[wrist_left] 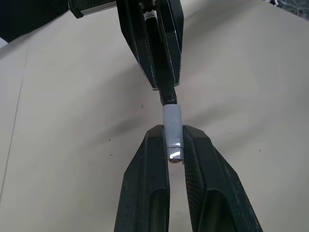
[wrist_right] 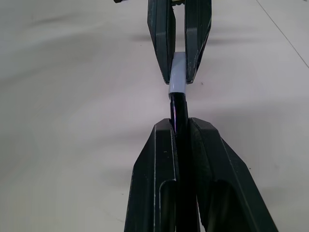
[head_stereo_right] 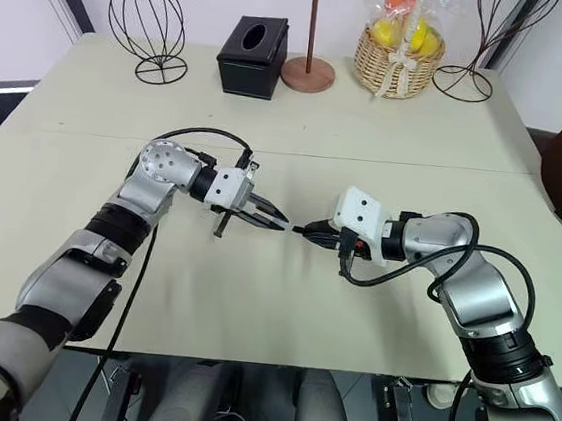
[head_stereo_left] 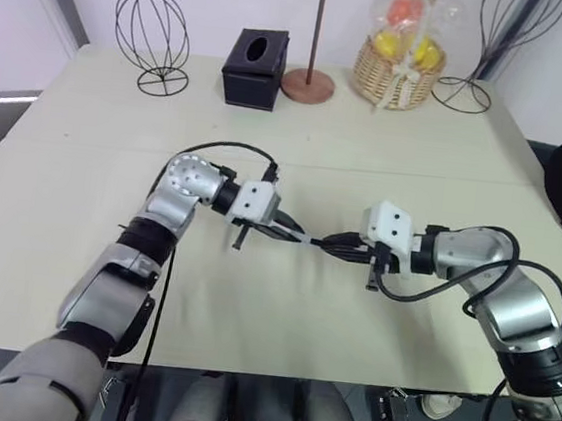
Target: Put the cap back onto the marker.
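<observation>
Looking down over my two arms, I see them meeting above the middle of a pale beige table (head_stereo_left: 73,279), well back from its front edge. My left gripper (wrist_left: 175,145) is clamped narrow on the cap (wrist_left: 172,130), a short grey-blue cylinder pinched between its two black fingers. My right gripper (wrist_right: 181,133) is closed tight on the marker (wrist_right: 178,108), a thin black stick that runs out from between its fingers. Cap and marker line up end to end, and the cap's open end sits over the marker's tip, touching it. Both are held up off the tabletop.

Bare table lies beneath the grippers and out to both side edges, with wide open room on all sides. Farther back, a seam crosses the tabletop. Along the far edge stand a wire globe ornament (head_stereo_left: 152,36), a black tissue box (head_stereo_left: 254,67), a wooden stand (head_stereo_left: 309,81) with a round base, a wicker fruit basket (head_stereo_left: 397,77), and a second wire ornament (head_stereo_left: 476,80).
</observation>
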`<act>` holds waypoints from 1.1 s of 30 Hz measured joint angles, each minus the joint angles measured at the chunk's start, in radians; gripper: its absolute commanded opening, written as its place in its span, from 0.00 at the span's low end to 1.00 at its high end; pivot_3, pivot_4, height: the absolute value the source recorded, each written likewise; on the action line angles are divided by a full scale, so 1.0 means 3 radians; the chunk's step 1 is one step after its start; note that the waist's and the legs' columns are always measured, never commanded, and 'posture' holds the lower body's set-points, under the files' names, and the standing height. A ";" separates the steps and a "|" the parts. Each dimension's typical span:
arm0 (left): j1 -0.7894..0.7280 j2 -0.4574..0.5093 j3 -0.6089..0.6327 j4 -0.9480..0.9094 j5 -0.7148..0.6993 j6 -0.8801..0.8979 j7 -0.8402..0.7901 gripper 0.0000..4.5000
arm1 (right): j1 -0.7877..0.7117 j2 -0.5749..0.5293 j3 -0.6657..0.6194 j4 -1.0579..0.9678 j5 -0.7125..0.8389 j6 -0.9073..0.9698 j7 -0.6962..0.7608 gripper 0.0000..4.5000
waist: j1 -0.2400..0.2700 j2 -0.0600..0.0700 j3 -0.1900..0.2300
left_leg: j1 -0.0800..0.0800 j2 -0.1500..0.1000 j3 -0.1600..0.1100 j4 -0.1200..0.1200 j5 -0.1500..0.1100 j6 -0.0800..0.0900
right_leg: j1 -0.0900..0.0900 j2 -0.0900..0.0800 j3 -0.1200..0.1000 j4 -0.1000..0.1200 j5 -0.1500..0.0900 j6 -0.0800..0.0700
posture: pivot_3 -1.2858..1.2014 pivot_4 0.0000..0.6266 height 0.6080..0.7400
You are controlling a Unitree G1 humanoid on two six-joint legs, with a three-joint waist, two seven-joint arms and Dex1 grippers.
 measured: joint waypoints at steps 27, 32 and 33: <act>0.0067 -0.0335 0.0077 0.0070 0.0210 -0.0137 0.0486 0.02 | 0.0038 -0.0028 -0.0224 0.0068 -0.0073 0.0041 0.0031 0.00 | 0.0002 -0.0001 0.0001 | 0.0000 0.0000 0.0000 0.0001 0.0000 0.0000 | 0.0000 0.0000 0.0000 0.0000 0.0000 0.0000 | 0.52 0.24 1.00; 0.0079 -0.0338 0.0077 0.0070 0.0211 -0.0136 0.0477 0.02 | 0.0038 -0.0021 -0.0223 0.0068 -0.0095 0.0041 0.0054 0.00 | 0.0002 -0.0001 0.0001 | 0.0000 0.0000 0.0000 0.0001 0.0000 0.0000 | 0.0000 0.0000 0.0000 0.0001 0.0000 0.0000 | 0.52 0.24 1.00; 0.0079 -0.0338 0.0078 0.0070 0.0211 -0.0136 0.0474 0.02 | 0.0038 -0.0021 -0.0223 0.0068 -0.0095 0.0041 0.0056 0.00 | 0.0002 -0.0001 0.0001 | 0.0000 0.0000 0.0000 0.0001 0.0000 0.0000 | 0.0000 0.0000 0.0000 0.0000 0.0000 0.0000 | 0.52 0.24 1.00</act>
